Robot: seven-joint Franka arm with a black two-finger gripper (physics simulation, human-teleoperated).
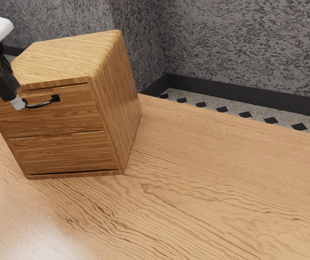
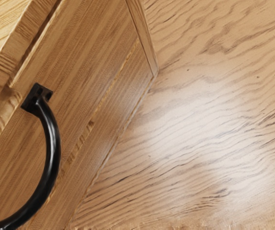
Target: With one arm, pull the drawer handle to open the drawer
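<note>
Wooden table (image 1: 198, 206) in front, with the cabinet (image 1: 114, 92) standing on it toward the exterior view's left. The top drawer (image 1: 63, 119) looks shut or nearly so, black handle (image 1: 42, 103) on its front. The gripper (image 1: 15, 101) sits at the handle's end on the exterior view's left. Step looks like grasping, pull not yet done. Next needs a firm hold, then a straight pull off the cabinet face. Can't tell if the gripper is clamped on the handle or just against it. Grey wall (image 1: 225, 38) behind.
</note>
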